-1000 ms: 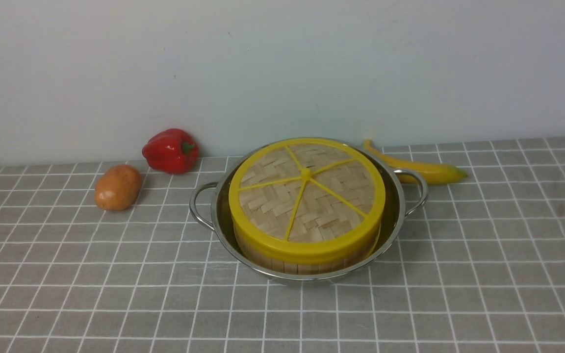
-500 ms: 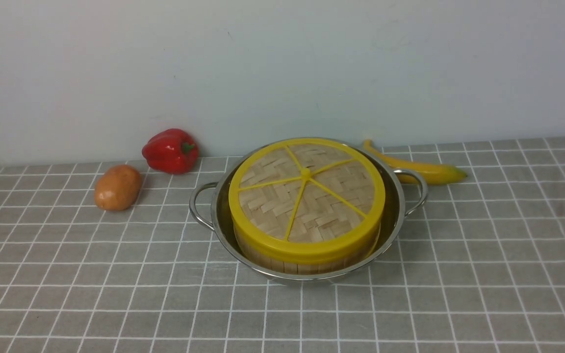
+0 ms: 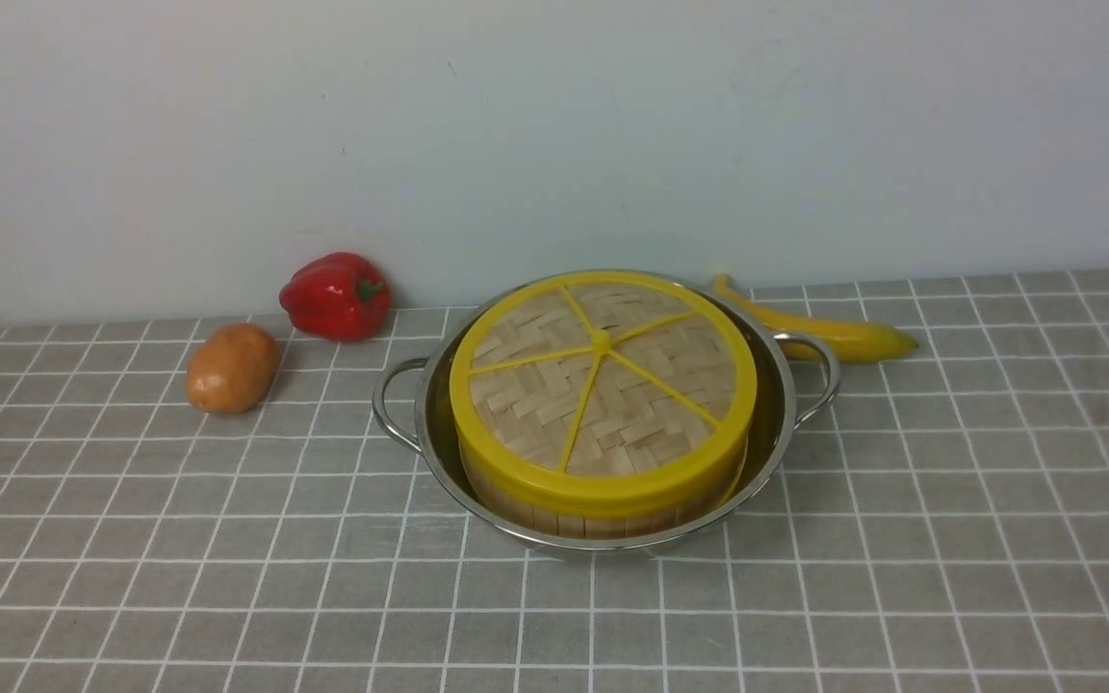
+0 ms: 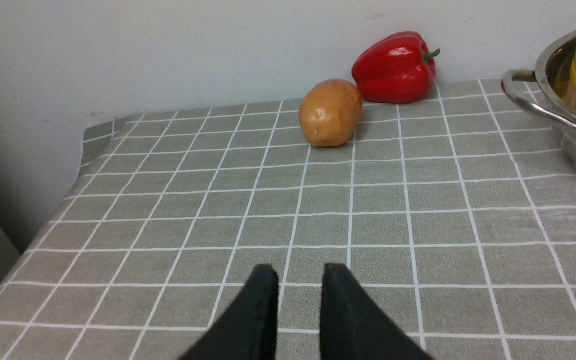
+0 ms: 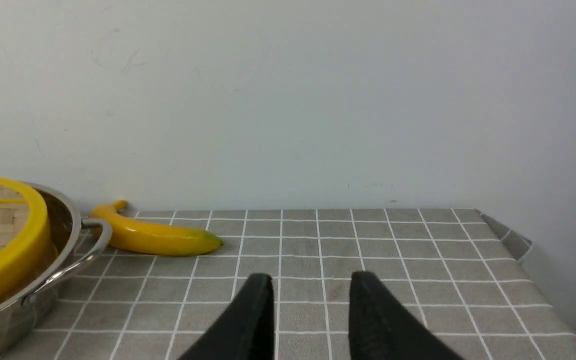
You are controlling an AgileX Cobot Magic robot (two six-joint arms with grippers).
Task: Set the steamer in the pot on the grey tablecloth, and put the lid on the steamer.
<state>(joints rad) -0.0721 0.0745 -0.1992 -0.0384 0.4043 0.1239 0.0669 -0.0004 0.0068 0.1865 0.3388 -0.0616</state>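
The shiny steel pot point(image 3: 770, 416) stands mid-table on the grey tablecloth point(image 3: 227, 558). Inside it sits the steamer point(image 3: 603, 526), with only its pale wooden wall showing below the lid point(image 3: 603, 385). That lid, woven with yellow rim and spokes, lies flat on top. No gripper appears in the front view. My left gripper point(image 4: 300, 274) hovers over bare cloth well left of the pot point(image 4: 558, 117), open by a narrow gap and holding nothing. My right gripper point(image 5: 313, 280) is open wider over bare cloth to the right of the pot point(image 5: 65, 225), also empty.
A red pepper point(image 3: 335, 295) and a potato point(image 3: 231, 368) lie at the back left. Behind the pot's right handle lies a banana point(image 3: 824, 330), close to the wall. The cloth ends at the left point(image 4: 84, 150) and right point(image 5: 515, 242) table edges.
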